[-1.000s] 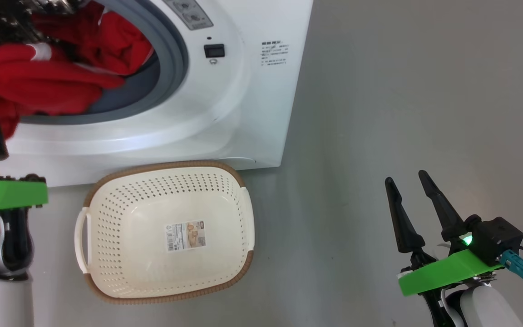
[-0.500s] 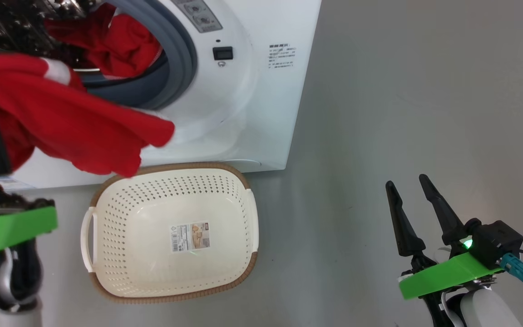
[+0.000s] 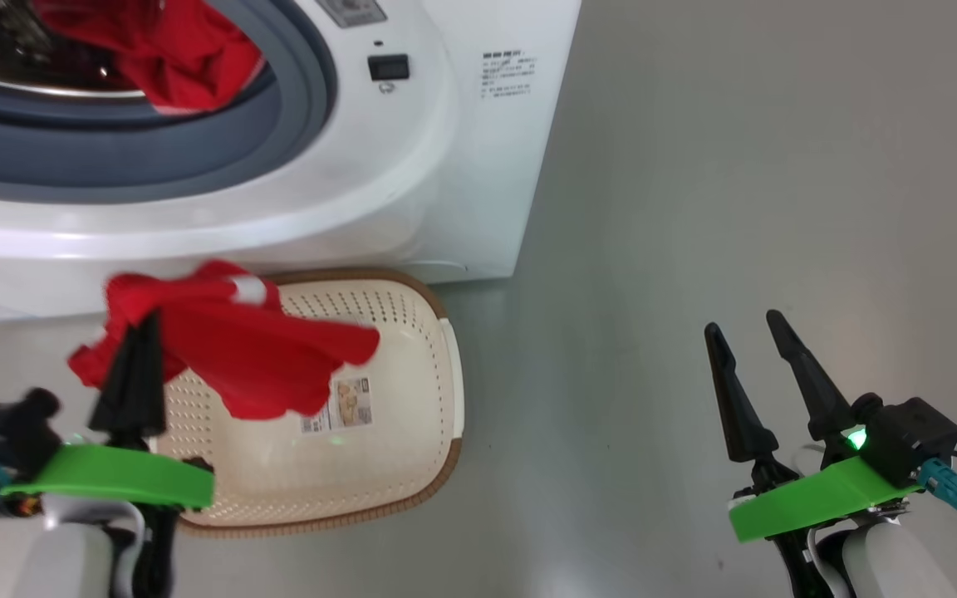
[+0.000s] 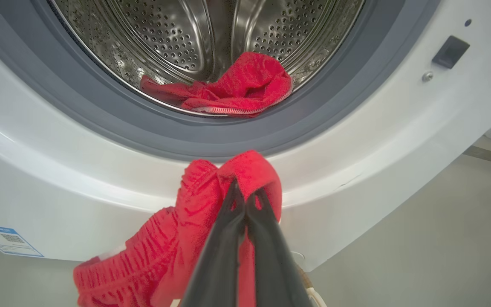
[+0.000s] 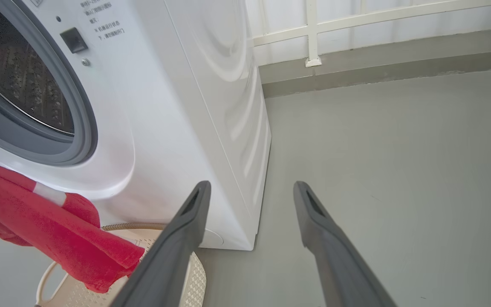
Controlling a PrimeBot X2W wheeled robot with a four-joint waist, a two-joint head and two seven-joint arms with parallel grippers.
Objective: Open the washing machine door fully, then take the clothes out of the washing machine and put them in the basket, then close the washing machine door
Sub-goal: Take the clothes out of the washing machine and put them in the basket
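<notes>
Red clothes point(image 3: 262, 361) clamped in left end effector point(image 3: 149, 325) | right end effector point(image 3: 742, 325) spread

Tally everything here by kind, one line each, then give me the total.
Red garments: 2, the held garment and the drum garment.
Basket: 1.
Washing machine: 1.
Pincers: 2, left pincer shut on the held garment, right pincer open.
Total: 6.
</notes>
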